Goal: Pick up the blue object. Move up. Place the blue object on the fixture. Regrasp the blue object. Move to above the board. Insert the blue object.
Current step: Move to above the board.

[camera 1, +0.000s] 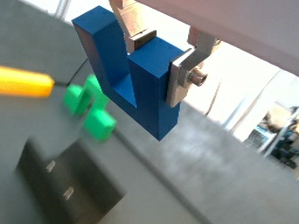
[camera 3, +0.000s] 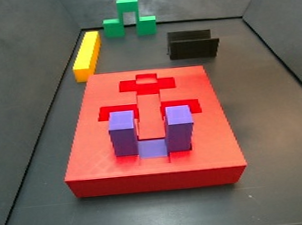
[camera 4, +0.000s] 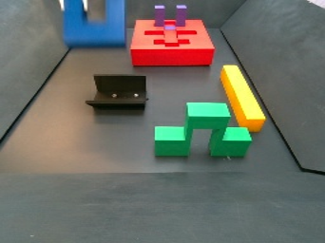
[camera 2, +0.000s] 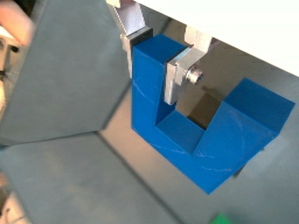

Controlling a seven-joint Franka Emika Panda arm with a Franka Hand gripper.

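The blue object (camera 2: 198, 122) is hanging in your gripper (camera 2: 158, 54), well above the floor, with its prongs pointing up and the bridge at the bottom. The fingers (camera 1: 184, 74) are closing on one prong only, near its top, so you are carrying most of the block's weight off to one side of the grip. That is where trouble is waiting: a quick move or a bump could let the block swing or slip between the pads.

In a side view the block (camera 4: 91, 27) is showing at the far edge, cut off by the frame, so I cannot judge exactly how high it is riding. The fixture (camera 4: 117, 92) is standing apart from it, nearer the camera. If you are lowering onto the fixture with the block tilted, it may catch the back wall and topple.

The green block (camera 4: 197, 128) and the yellow bar (camera 4: 241, 95) are lying beside the fixture. The board (camera 3: 153, 129) is already holding the purple block (camera 3: 152, 132).
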